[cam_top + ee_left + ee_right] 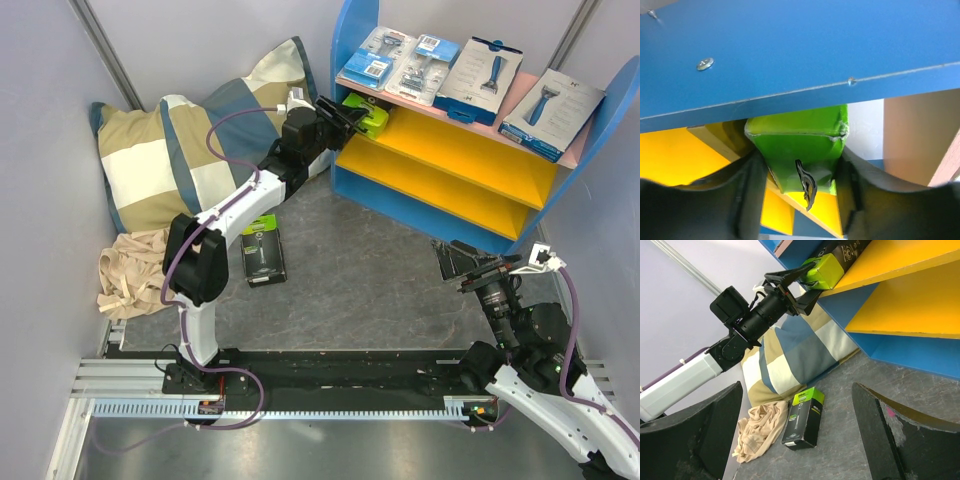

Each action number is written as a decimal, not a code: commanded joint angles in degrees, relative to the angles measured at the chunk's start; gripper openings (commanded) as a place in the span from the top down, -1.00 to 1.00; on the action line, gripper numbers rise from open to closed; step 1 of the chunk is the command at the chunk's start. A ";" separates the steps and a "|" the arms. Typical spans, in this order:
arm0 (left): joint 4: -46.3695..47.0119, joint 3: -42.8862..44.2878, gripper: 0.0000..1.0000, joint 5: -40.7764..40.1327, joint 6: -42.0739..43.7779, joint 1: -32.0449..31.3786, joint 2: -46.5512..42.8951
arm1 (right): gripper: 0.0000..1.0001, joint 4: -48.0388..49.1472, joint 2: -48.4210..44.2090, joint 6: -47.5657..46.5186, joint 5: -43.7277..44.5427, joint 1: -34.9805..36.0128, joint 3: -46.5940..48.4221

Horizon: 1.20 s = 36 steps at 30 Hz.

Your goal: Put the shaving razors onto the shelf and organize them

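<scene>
The shelf stands at the back right. Its pink top board carries two blister-pack razors and two white razor boxes. My left gripper is opening around a black-and-lime razor box at the left end of the upper yellow board. In the left wrist view the box's lime end sits between both fingers, under the blue panel. Another black-and-lime box lies flat on the table. My right gripper hangs open in front of the shelf, holding nothing.
A checked pillow leans in the back left corner, close behind the left arm. A crumpled beige cloth lies beside the box on the table. Grey walls close in both sides. The arms' mounting rail runs along the near edge.
</scene>
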 commanded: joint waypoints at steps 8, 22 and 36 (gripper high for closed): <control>-5.13 0.51 -0.66 -3.33 9.53 -0.51 -5.67 | -0.96 -0.25 0.10 -0.09 -0.02 0.17 1.83; -16.65 6.31 -0.70 -0.25 18.32 -0.60 -6.11 | -0.96 -1.48 -0.52 0.61 -0.55 0.25 1.47; -13.22 0.42 -0.72 3.52 26.75 -0.60 -17.27 | -0.96 -1.49 0.89 0.79 -1.25 0.17 1.03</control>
